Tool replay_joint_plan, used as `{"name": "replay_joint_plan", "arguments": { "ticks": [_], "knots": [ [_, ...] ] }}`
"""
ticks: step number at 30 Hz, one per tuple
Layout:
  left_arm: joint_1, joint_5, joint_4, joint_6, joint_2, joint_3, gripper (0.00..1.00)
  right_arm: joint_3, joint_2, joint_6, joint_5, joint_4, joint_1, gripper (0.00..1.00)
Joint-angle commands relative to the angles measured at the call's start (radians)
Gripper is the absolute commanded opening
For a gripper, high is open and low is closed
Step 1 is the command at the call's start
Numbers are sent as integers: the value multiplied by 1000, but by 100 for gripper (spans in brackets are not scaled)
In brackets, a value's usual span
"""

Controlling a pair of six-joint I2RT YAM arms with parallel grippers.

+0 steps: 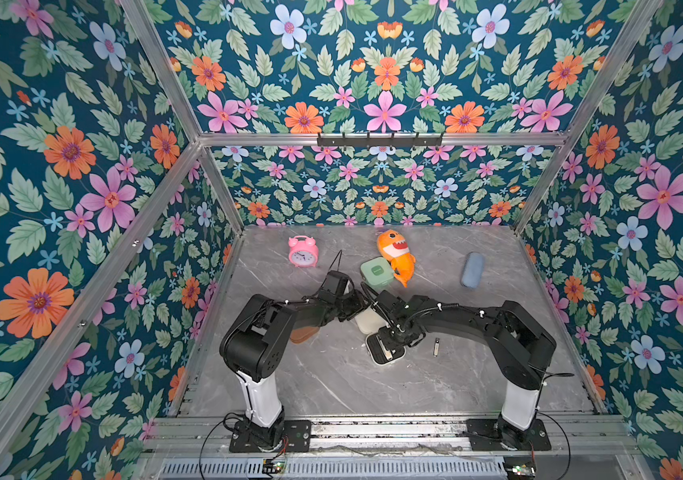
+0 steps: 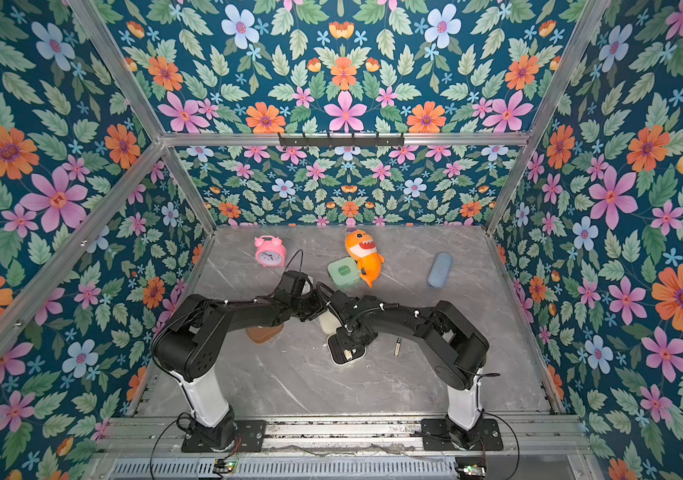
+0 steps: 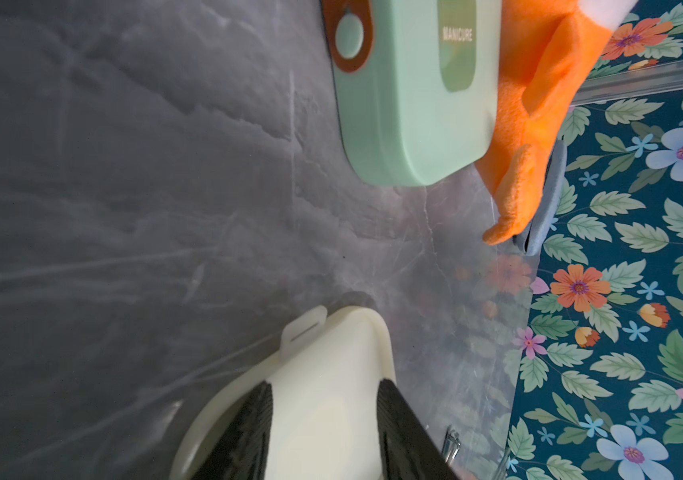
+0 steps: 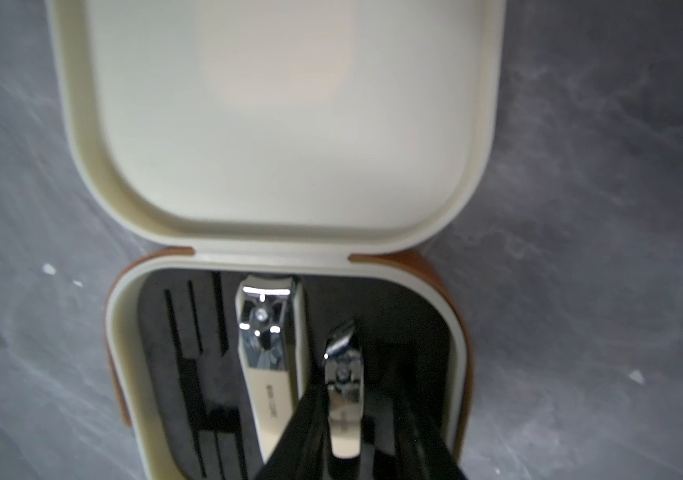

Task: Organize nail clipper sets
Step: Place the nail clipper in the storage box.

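Packing the cream case [image 1: 385, 362], mid-frame in a top view: left gripper [image 3: 325, 384] is part-open over its lid [image 3: 331, 340]; right gripper [image 4: 356, 397] stands parted round a clipper [image 4: 342, 374] at the insert [image 4: 190, 332]. Next, probably lift straight clear.

The left arm [image 1: 256, 332] and right arm [image 1: 510, 328] bend inward, nearly meeting wrist to wrist. The left claw [image 3: 323, 390] is parted over a cream lid [image 3: 331, 353]; the right claw [image 4: 356, 415] points down, jaws parted loosely around a small clipper [image 4: 344, 386].
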Motion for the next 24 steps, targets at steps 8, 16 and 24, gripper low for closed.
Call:
{"name": "replay_joint_plan", "arguments": {
  "ticks": [8,16,24],
  "knots": [
    [-2,-18,-75,12,9,4,45,65,-18,-7,24,-96,-11,30],
    [-2,-18,-81,14,10,10,45,86,-29,-20,1,-97,-12,30],
    [-2,-19,-85,16,6,10,44,97,-12,-15,7,-89,-16,17]
  ]
}}
